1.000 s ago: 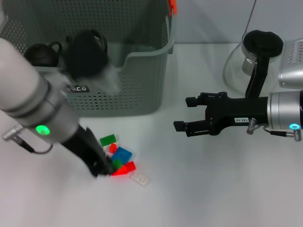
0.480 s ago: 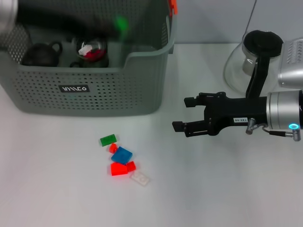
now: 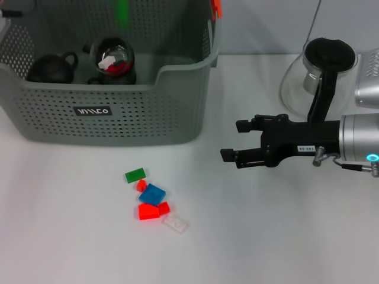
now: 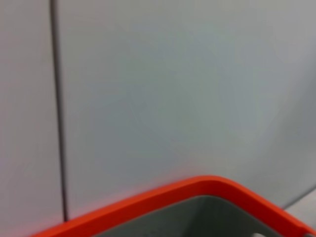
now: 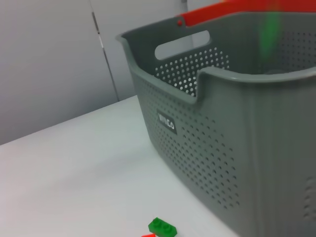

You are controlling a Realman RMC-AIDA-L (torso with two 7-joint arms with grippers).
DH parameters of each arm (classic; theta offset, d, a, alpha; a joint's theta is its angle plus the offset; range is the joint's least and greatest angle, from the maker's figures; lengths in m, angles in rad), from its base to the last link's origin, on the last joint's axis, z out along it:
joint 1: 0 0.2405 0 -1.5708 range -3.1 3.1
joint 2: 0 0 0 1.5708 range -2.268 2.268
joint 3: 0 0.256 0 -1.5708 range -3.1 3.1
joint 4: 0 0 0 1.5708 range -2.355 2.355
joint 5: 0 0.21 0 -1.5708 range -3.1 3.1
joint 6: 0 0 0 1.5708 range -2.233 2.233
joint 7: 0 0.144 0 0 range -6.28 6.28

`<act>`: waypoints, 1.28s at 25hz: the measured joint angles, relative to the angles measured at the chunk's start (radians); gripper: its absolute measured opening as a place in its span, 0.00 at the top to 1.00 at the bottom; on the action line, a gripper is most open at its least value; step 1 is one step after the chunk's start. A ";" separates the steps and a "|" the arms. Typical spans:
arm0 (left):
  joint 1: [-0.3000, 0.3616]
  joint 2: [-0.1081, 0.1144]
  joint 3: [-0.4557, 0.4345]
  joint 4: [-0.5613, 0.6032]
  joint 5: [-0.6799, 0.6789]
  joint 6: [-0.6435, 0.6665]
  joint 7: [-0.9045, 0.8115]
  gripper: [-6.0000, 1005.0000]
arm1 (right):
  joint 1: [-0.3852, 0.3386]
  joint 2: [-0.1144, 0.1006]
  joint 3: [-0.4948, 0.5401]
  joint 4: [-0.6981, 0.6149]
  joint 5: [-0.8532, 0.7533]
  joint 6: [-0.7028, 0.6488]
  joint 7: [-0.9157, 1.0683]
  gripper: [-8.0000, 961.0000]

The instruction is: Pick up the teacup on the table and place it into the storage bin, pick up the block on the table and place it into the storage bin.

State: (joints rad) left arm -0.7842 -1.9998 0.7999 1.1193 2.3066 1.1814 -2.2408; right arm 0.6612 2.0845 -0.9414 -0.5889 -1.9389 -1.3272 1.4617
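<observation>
Since a second ago my left arm has left the blocks (image 3: 153,202) at lower centre for the upper left, its gripper barely in view. My right gripper (image 3: 230,141) hovers open and empty at right, while the teacup (image 3: 115,59) sits inside the storage bin (image 3: 177,106). More blocks need fetching, I judge; only my right wrist view shows the bin's handle slot (image 5: 182,44).

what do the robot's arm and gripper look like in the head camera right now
Only the right arm shows clearly. The right gripper is matte black, with two slim, straight fingers on a blocky black body that carries a small white label. Behind it sits a silver-grey cylindrical wrist with a small cyan light and a metal plug fitting. The left arm is out of view but for a dark gripper tip at the top left corner.
</observation>
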 joint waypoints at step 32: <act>0.288 -0.166 0.346 0.359 0.103 0.670 0.394 0.05 | 0.006 -0.006 0.038 0.006 -0.003 0.021 0.043 0.05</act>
State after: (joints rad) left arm -0.4959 -2.1658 1.1461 1.4780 2.4095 1.8513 -1.8470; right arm 0.6674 2.0782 -0.9031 -0.5832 -1.9423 -1.3066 1.5048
